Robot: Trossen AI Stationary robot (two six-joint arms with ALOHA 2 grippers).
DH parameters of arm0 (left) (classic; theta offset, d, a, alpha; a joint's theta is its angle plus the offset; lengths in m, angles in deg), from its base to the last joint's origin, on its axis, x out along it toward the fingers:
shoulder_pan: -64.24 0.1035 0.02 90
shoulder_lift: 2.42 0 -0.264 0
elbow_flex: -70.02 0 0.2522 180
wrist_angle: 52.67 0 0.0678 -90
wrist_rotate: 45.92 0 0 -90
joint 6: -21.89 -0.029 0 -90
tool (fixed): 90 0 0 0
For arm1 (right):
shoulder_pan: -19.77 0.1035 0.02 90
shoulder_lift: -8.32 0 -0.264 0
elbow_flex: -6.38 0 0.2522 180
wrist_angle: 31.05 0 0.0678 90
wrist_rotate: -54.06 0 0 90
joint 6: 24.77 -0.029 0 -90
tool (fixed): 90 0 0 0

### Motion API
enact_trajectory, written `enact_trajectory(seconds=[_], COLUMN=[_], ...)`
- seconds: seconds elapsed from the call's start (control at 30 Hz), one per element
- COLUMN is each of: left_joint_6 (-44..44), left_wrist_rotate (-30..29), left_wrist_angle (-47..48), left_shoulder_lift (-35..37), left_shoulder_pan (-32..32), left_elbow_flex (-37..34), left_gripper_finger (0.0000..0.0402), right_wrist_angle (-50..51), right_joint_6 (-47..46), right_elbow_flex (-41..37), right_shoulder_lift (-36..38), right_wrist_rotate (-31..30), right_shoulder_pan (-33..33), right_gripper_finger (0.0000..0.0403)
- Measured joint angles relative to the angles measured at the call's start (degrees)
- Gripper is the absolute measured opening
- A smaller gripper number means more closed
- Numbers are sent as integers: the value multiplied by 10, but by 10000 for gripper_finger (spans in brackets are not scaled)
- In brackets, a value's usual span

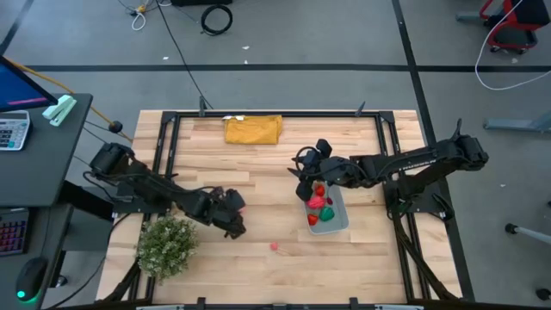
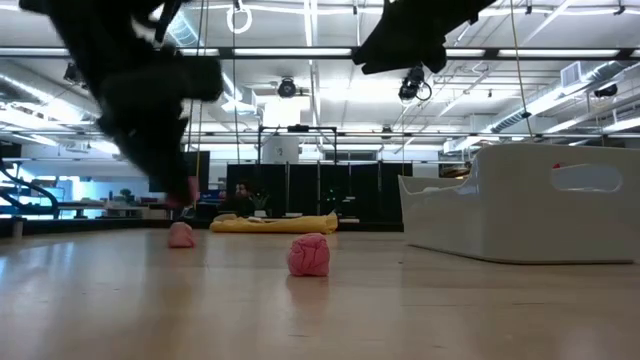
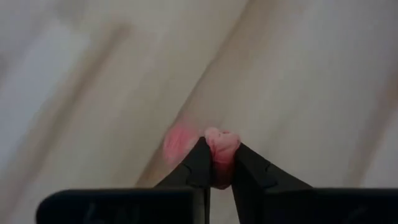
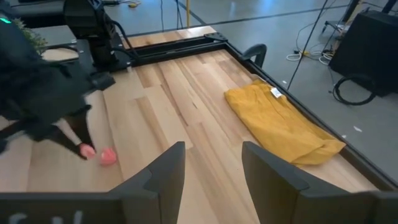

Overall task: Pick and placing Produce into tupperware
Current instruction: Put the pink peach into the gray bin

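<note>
A wooden worktop [image 1: 258, 198] is seen from above, with two dark robot arms. The left tool [image 3: 217, 177] is low over the boards near a bushy plant [image 1: 167, 245], its fingers pinched together on a small pink produce piece [image 3: 221, 146]; a second pink piece [image 3: 177, 142] lies just beside it. Another pink piece [image 2: 309, 254] sits loose on the worktop, nearer the front edge. The right tool [image 4: 211, 165] hangs over the far end of the tupperware [image 1: 342, 215], fingers apart and empty. The pale container already holds several red pieces and one green. A yellow cloth [image 1: 253, 129] lies at the far edge.

The grip catches only the tip of the soft piece, so it may slip free on lifting. The right arm also crowds the container, risking a collision during delivery.
</note>
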State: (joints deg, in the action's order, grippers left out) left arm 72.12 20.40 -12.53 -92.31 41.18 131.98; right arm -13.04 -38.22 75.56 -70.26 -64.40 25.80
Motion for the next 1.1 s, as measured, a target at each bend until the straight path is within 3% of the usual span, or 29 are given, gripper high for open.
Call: enact_trajectory(seconds=[0.13, 0.23, 0.33, 0.5, 0.6, 0.73, 0.9, 1.0, 1.1], left_joint_6=[-126, -264, -377, -467, -477, -469, -497, -490, -481], left_wrist_rotate=[-62, -104, -107, -107, -85, -3, 33, 91, 100], left_wrist_angle=[-58, -165, -308, -484, -550, -565, -562, -526, -473], left_shoulder_lift=[1, 1, -8, -60, -109, -183, -277, -322, -354], left_shoulder_pan=[5, 23, 55, 111, 139, 161, 165, 164, 160], left_elbow_flex=[49, 63, 67, 66, 76, 125, 230, 291, 342], left_gripper_finger=[42, 42, 42, 42, 42, 42, 43, 42, 47], right_wrist_angle=[0, 0, 1, 26, 65, 138, 225, 280, 328], right_joint_6=[0, 0, 0, -2, 7, 12, -27, -62, -115], right_elbow_flex=[0, 0, 0, 0, 0, 0, 0, 0, 1], right_shoulder_lift=[0, 0, 0, 0, 8, 40, 103, 143, 172], right_wrist_rotate=[0, 0, 0, 1, 1, -15, -85, -107, -109], right_shoulder_pan=[-7, -12, -12, -10, -11, -19, -25, -26, -26], right_gripper_finger=[168, 168, 168, 168, 168, 168, 168, 168, 168])
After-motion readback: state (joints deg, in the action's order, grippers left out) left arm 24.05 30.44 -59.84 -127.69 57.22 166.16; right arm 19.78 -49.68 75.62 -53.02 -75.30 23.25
